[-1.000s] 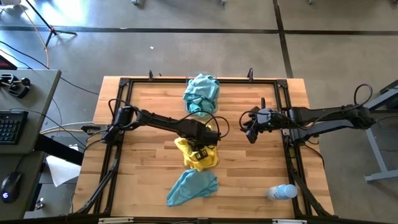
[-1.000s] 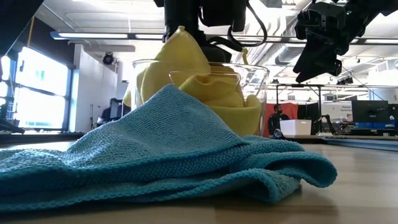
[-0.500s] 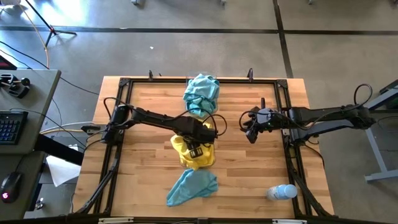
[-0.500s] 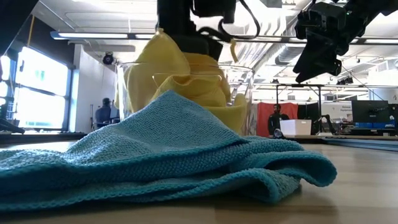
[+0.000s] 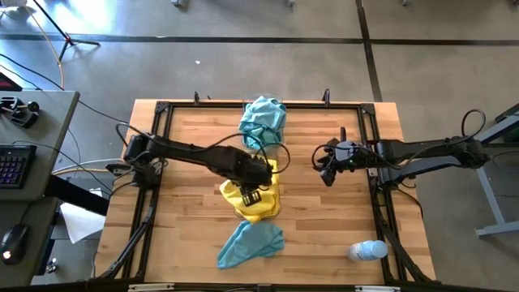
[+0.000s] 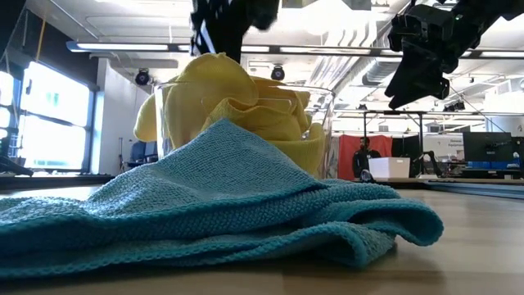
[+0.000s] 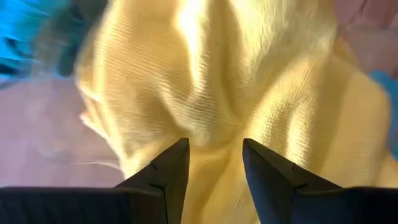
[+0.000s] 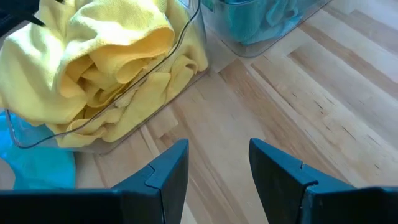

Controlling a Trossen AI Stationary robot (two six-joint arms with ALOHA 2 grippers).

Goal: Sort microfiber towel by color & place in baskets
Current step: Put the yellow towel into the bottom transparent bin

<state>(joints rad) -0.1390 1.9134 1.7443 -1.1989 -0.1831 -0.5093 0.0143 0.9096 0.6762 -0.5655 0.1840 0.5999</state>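
My left gripper [image 5: 253, 193], fingers apart and empty, hovers over the yellow towels [image 5: 258, 203] in their basket [image 8: 186, 59]. The loose teal towel [image 5: 250, 242] lies just below it at lower centre, nearer than my right gripper [image 5: 326, 173], also apart.

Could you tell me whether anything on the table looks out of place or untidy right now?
Yes: one teal towel lies loose on the table, outside both bins. The yellow towels are heaped above the rim of their clear bin, one spilling over its side. A plastic bottle lies on its side.
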